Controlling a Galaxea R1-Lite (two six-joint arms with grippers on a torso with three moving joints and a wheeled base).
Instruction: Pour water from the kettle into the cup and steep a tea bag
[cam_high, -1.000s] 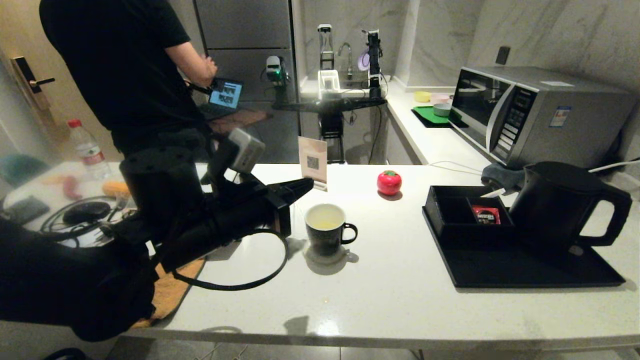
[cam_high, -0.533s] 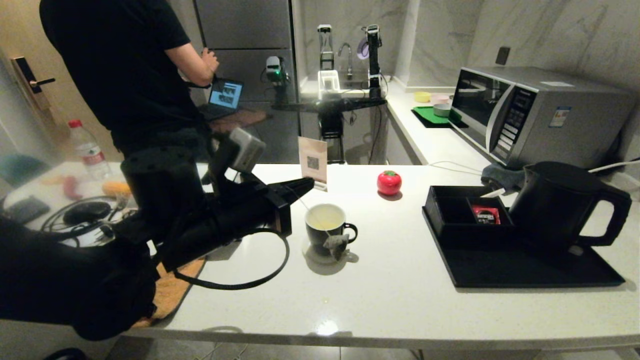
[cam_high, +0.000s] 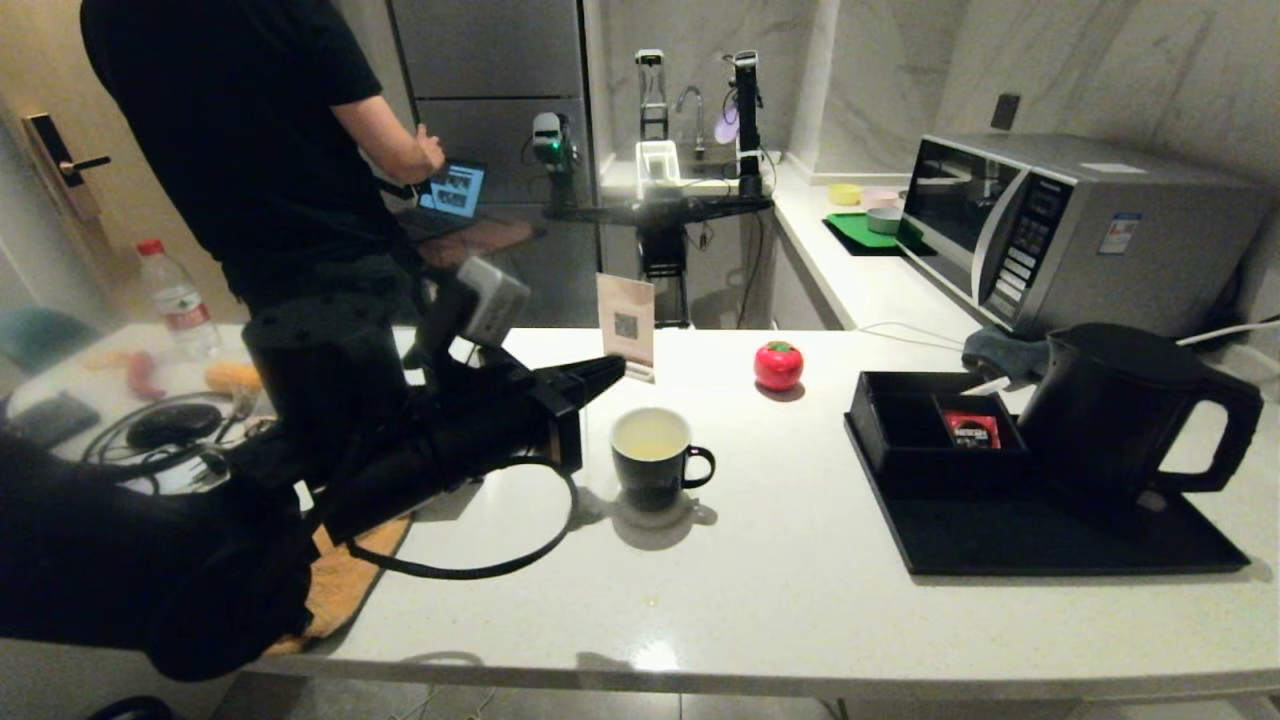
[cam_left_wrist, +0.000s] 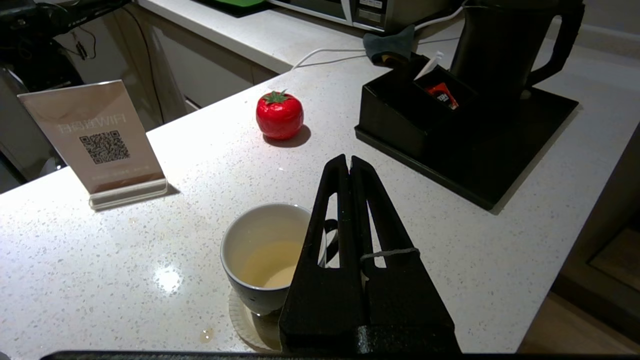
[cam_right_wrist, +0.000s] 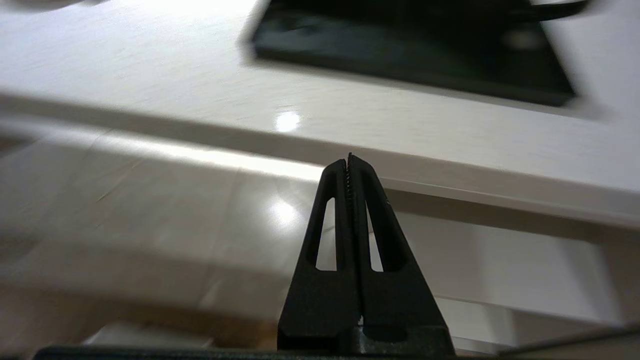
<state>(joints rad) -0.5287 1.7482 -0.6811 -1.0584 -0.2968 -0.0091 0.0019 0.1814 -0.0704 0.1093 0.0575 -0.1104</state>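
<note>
The black cup (cam_high: 652, 462) with a white inside stands on a pale coaster at the counter's middle, holding a little pale yellowish water (cam_left_wrist: 272, 265). My left gripper (cam_high: 612, 368) hovers just left of and above the cup, jaws shut (cam_left_wrist: 348, 161). A thin grey string (cam_left_wrist: 390, 253) loops over one finger and runs into the seam between the jaws. The tea bag itself is hidden. The tall black kettle (cam_high: 1110, 410) stands on the black tray at the right, untouched. My right gripper (cam_right_wrist: 348, 159) is shut and empty, low beside the counter's front edge, outside the head view.
The black tray (cam_high: 1050, 545) carries a compartment box with a red packet (cam_high: 970, 430). A red tomato-shaped object (cam_high: 778, 365) and a QR sign (cam_high: 626, 320) stand behind the cup. A microwave (cam_high: 1060, 230) sits at the back right. A person (cam_high: 250, 130) stands at the back left.
Half a second ago the tea bag hung on its string in front of the cup; now it is out of sight. The left gripper has hardly moved.
</note>
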